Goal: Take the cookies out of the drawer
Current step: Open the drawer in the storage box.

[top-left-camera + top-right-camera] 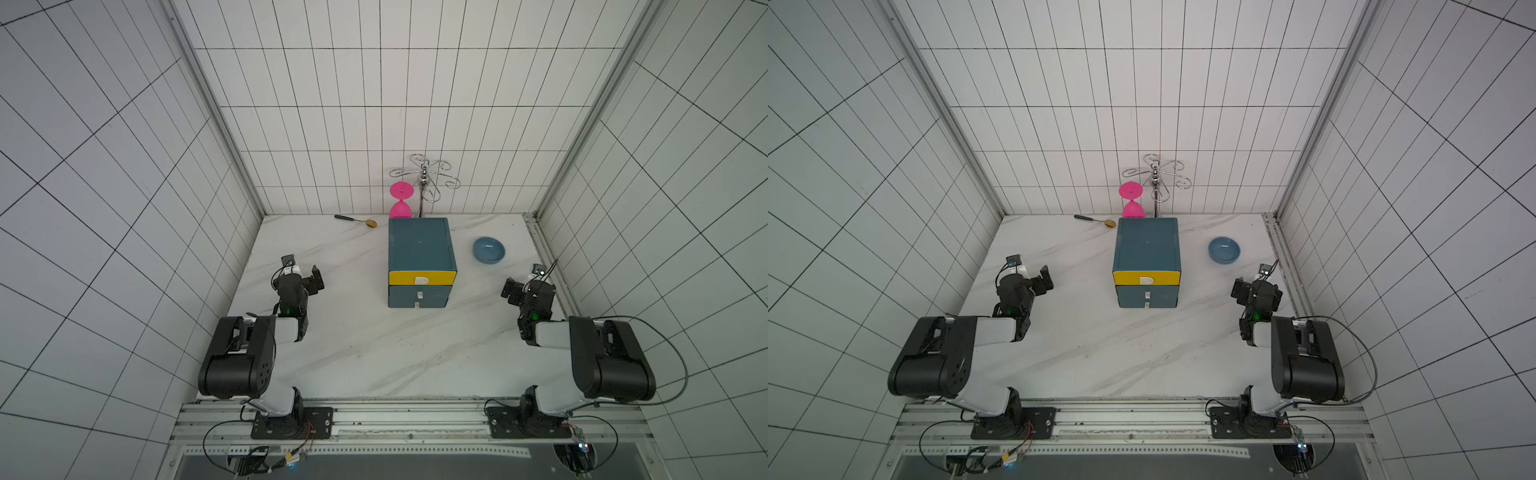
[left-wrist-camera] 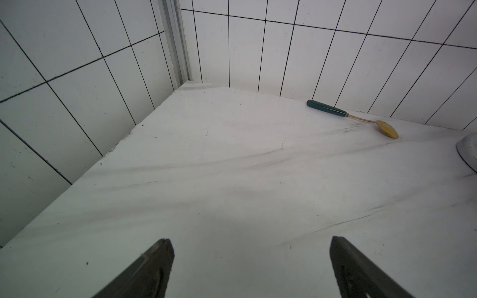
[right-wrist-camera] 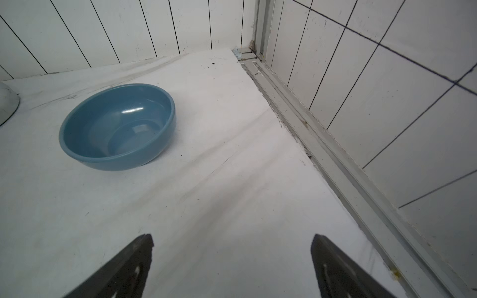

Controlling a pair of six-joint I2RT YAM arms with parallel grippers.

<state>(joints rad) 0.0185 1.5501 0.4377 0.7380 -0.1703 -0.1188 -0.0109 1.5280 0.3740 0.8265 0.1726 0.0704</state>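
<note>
Teal on its top and sides, the drawer unit (image 1: pixel 419 245) stands on the white marble-patterned table (image 1: pixel 353 353), nearer the back wall than the arms. You get it in both top views only, since neither wrist camera catches it. Its uppermost drawer has a yellow front (image 1: pixel 422 277) with a white tab, and two teal fronts sit below. All three look pushed in, so the cookies are hidden from you and I cannot tell which drawer holds them. Your left pincer (image 1: pixel 309 282) hangs over the table well to the left of the unit, and your right pincer (image 1: pixel 513 291) well to its right, close to the side rail. From above you cannot judge the jaws well, but the wrist views settle it: the left pincer (image 2: pixel 250 241) and the right pincer (image 3: pixel 232 237) are both spread wide, with only bare table between their fingers. The left wrist view gives you the spoon (image 2: pixel 351 117), dark green handle and gold bowl, lying flat near the back wall. A top view places it (image 1: pixel 355 220) left of the unit's back corner. The right wrist view gives you the blue bowl (image 3: pixel 118 160), upright, which a top view sets (image 1: pixel 488 249) to the right of the unit, apart from it. Behind the unit, seen from above alone, a pink goblet (image 1: pixel 401 203) and a chrome hook rack (image 1: pixel 424 178) stand side by side against the wall.
</note>
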